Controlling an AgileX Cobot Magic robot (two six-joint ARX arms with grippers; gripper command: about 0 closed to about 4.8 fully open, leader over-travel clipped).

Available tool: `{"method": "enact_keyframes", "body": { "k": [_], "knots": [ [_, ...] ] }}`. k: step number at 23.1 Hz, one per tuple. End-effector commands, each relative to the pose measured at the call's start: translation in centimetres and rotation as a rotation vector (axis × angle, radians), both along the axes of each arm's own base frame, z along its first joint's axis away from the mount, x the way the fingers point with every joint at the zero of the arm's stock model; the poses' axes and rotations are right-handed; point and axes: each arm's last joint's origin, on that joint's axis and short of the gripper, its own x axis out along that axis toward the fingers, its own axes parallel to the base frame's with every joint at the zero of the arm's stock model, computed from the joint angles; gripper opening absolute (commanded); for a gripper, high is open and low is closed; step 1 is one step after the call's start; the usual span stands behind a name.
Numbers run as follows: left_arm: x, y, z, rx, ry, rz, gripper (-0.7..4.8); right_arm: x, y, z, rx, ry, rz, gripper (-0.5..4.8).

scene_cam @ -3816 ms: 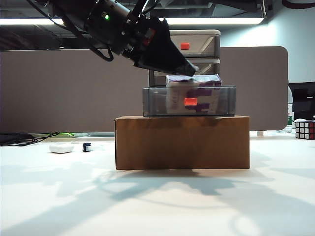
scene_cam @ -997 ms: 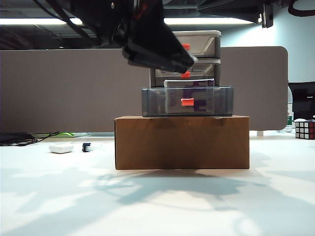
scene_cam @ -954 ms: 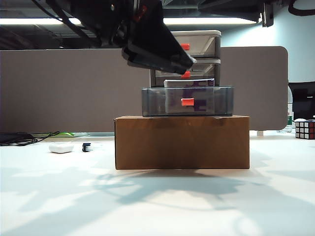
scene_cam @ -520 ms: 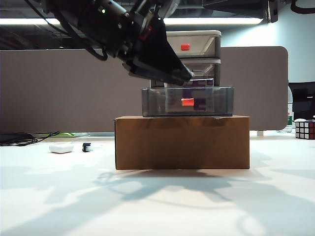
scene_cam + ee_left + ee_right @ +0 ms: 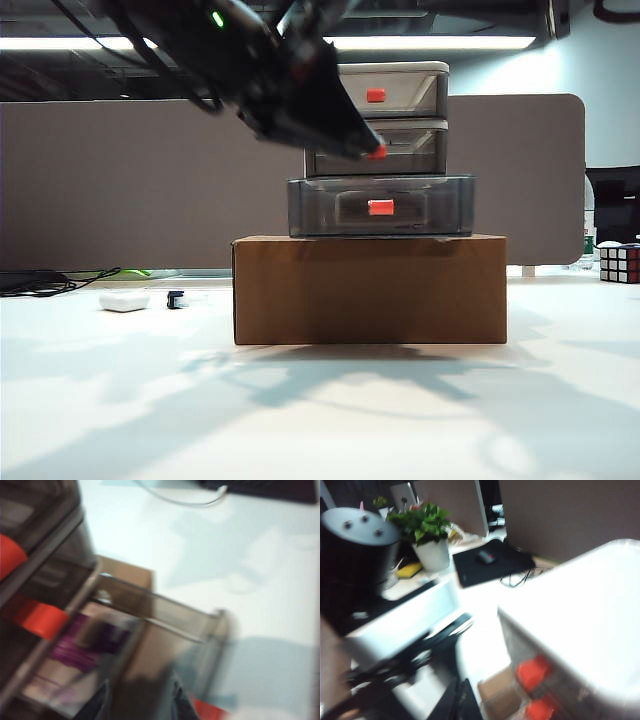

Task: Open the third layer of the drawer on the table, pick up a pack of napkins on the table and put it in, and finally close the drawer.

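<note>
Table [image 5: 120, 400]: wide white top, shadowed across the near part; bears all items listed below.
Cardboard box [image 5: 370, 290]: brown, centre of table, squarely under the drawer unit.
Drawer [image 5: 380, 120]: three-tier pale grey unit on top of the box; upper two tiers pushed in, each with a red-orange handle.
Third layer [image 5: 380, 207]: lowest tier, pulled out toward the exterior camera, front wall proud of the tiers above; red-orange tab [image 5: 380, 207] at mid-front.
Left gripper [image 5: 365, 148]: blurred, above the open tier at its left part, tip level with the middle tier's handle; in the left wrist view only a dark smear at the lower edge [image 5: 142, 702]; fingers partly open; nothing seen between them.
Right gripper [image 5: 462, 700]: dark blurred shape in the right wrist view, above and beside the unit's white top [image 5: 580, 615]; fingers shut; not identified in the exterior view.
Pack of napkins [image 5: 80, 645]: purple and white, lying inside the open third layer, seen from above in the left wrist view; hardly discernible in the exterior view.
White case [image 5: 124, 300]: small, rounded, far left of table, well apart from the box.
Puzzle cube [image 5: 620, 263]: right edge of the exterior view.
</note>
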Motion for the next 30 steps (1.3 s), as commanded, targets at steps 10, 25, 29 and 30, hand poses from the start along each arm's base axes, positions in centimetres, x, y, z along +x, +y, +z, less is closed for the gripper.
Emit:
{"method": "enact_keyframes", "body": {
  "k": [10, 25, 29, 30],
  "knots": [
    [-2.8, 1.7, -1.3, 0.13, 0.304, -0.15, 1.11, 11.2, 3.0, 4.5, 0.011, -0.053, -0.014, -0.05],
    [-0.5, 0.1, -4.2, 0.159, 0.271, -0.102, 0.46, 14.5, 3.9, 2.1, -0.088, 0.057, -0.054, -0.05],
    [-0.2, -0.1, -4.0, 0.157, 0.233, -0.077, 0.27, 14.5, 3.9, 2.0, -0.097, 0.055, -0.053, -0.05],
    [-0.2, -0.1, -4.0, 0.164, 0.22, -0.063, 0.09, 14.5, 3.9, 2.0, -0.101, 0.052, -0.053, -0.05]
  ]
}}
